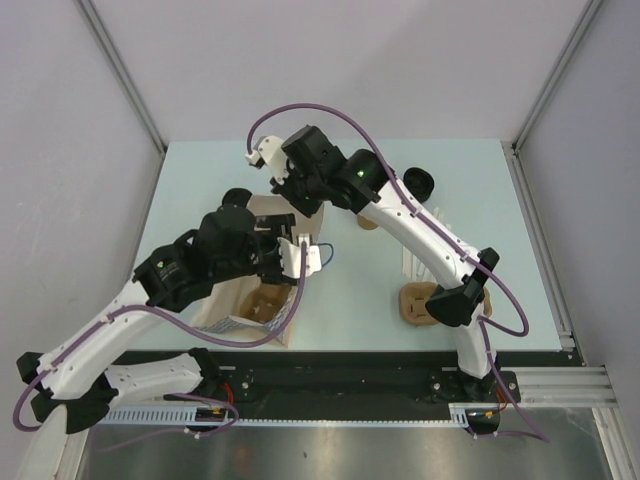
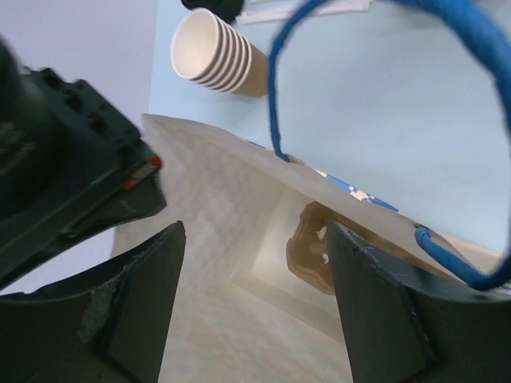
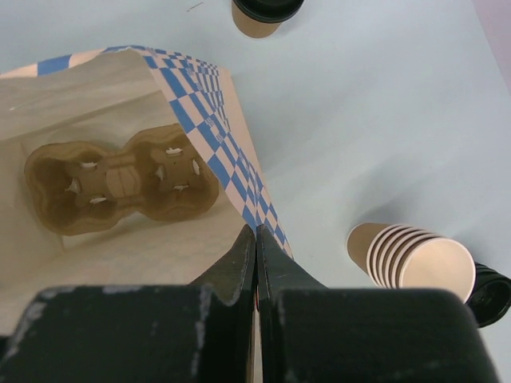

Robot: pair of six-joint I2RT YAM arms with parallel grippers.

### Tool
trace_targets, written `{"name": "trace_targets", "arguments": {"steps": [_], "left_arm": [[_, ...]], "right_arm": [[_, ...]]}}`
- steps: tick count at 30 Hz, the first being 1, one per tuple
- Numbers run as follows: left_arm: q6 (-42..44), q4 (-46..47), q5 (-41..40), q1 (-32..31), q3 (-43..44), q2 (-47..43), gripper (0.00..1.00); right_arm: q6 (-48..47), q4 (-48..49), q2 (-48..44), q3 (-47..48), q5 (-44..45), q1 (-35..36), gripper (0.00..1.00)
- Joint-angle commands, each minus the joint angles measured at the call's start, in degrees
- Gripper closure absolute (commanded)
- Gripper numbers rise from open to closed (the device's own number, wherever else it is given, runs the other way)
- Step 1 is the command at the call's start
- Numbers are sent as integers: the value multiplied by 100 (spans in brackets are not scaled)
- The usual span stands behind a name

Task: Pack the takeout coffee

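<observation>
Left gripper (image 2: 255, 319): jaws are held well apart above the open mouth of the bag; nothing is seen gripped between the dark fingers (image 2: 144, 311).
Right gripper (image 3: 255, 239): fingers are pressed together on the bag's checkered rim, the paper edge running in between them.
Paper bag (image 3: 188, 112): a tan paper bag with a blue-and-white checked band at its top is seen open, directly below the left gripper and to one side of the right gripper's fingertips.
Takeout coffee (image 3: 257, 17): the small tan paper cup with a round black lid is stood upright on the pale blue table (image 3: 383, 120), outside the bag, beyond the right gripper's fingertips and well apart from them.
Cup carrier (image 3: 120, 183): a brown moulded-pulp two-cup carrier is laid flat on the bag's floor, below both grippers.
Blue cord handle (image 2: 275, 104): it is looped across the left wrist view, just ahead of the left gripper.
Stack of cups (image 3: 415, 259): lidless tan paper cups are nested and stood upright, beside the right gripper on the side away from the bag.
Loose lid (image 3: 489, 294): a black round lid is seen just past that stack.
Second carrier (image 1: 415, 305): another brown pulp carrier is laid on the table, well apart from both grippers.
</observation>
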Motion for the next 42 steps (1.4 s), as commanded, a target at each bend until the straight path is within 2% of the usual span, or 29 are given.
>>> {"name": "trace_targets", "arguments": {"steps": [1, 5, 10, 16, 25, 28, 31, 34, 36, 39, 42], "left_arm": [[-297, 1, 203, -9, 596, -197, 22], [-516, -157, 106, 52, 1010, -232, 16], [-763, -412, 132, 229, 1555, -241, 14], [-1360, -228, 167, 834, 1792, -329, 8], [-2740, 62, 712, 3285, 2611, 628, 2], [-2951, 237, 616, 3725, 2392, 910, 2], [-3266, 405, 870, 4278, 2224, 1199, 1], [-3513, 475, 1213, 4753, 2171, 1586, 0], [-3567, 493, 1336, 4930, 2153, 1910, 0], [-3409, 186, 969, 5010, 2267, 2559, 0], [-3461, -131, 1246, 5298, 2364, 3009, 1]], "right_arm": [[-73, 72, -66, 70, 55, -25, 100], [-64, 46, -110, 34, 3, -148, 100], [-117, 37, -216, -53, 37, -183, 100], [-29, 37, -392, -229, 3, -297, 100], [94, 2, -453, -395, 55, -377, 100], [86, 28, -707, -642, 99, -403, 100], [24, 46, -849, -897, 143, -456, 100], [-29, -7, -805, -897, 12, -605, 94], [-11, -94, -770, -932, -137, -727, 95], [33, -253, -848, -1203, -428, -834, 100], [-2, -262, -1094, -1546, -534, -843, 100]]}}
